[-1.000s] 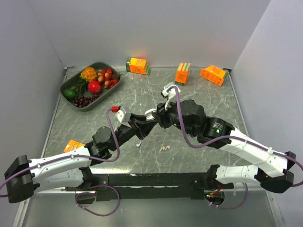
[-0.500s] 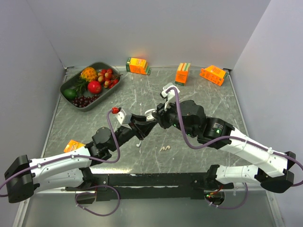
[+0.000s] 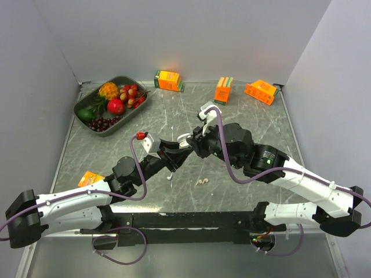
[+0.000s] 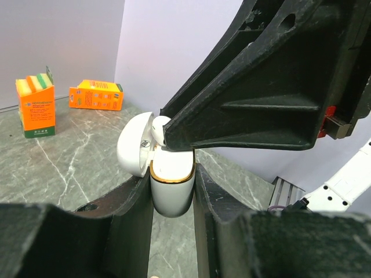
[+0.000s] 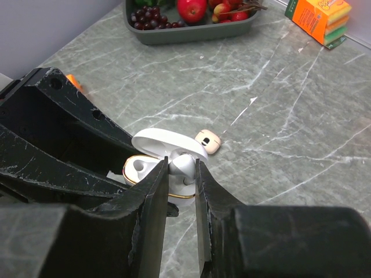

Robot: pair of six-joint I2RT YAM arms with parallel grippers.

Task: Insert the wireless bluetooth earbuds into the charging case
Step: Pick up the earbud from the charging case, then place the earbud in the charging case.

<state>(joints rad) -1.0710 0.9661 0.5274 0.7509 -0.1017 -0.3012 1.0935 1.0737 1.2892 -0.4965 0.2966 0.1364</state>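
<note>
Presently, left end effector (image 4: 172,184) clamps the open charging case (image 4: 171,197); right end effector (image 5: 181,174) pinches an earbud (image 5: 183,164) at its opening.

Top cam looks down from behind; wrist cams share case (image 4: 171,185) close-up.

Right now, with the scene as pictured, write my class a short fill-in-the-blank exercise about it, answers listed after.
The left claw grips the white charging case, whose lid stands ____. The right claw pinches a white earbud just above the ____. The gray tray at the far left holds ____.
Missing words: open; case; fruit.
</note>
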